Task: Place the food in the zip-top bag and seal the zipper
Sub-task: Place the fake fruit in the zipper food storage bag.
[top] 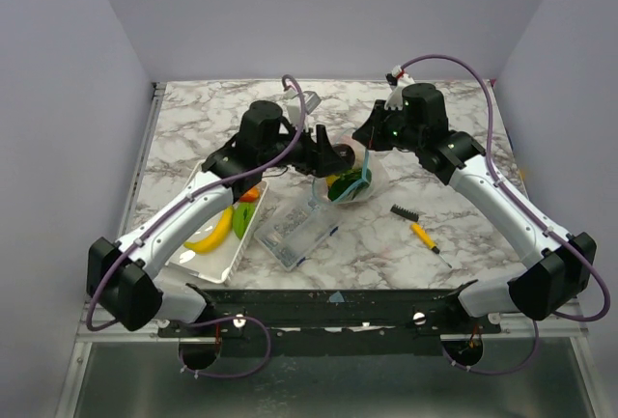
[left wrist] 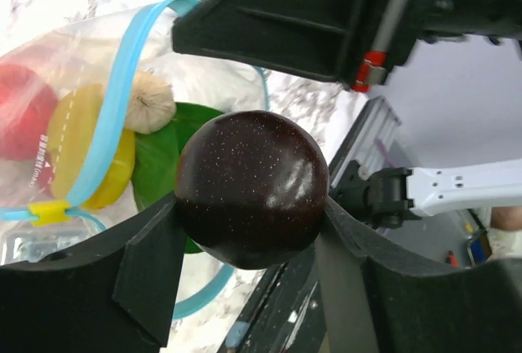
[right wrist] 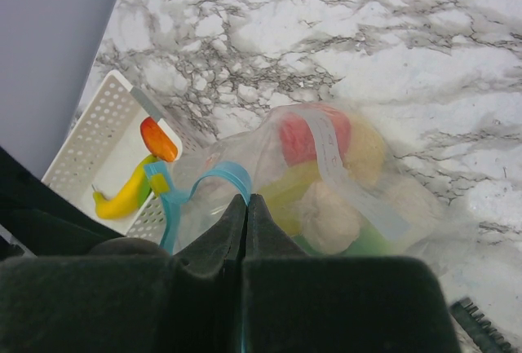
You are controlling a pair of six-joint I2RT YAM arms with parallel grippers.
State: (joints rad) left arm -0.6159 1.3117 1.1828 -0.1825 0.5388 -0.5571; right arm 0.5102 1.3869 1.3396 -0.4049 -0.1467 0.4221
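We see the left gripper partly spread, its pads clamped on a dark round fruit close by the open mouth of the zip-top bag. The right gripper is pressed together, pinching the bag's rim beside the blue zipper. Red and yellow food sits inside.

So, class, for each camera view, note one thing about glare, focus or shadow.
Left wrist view: a white glare patch sits on the dark round fruit, and the zip-top bag behind it looks washed out. Right wrist view: the shut right end effector is a dark soft mass, the marble table sharp. Top view: even light, only faint shadows.
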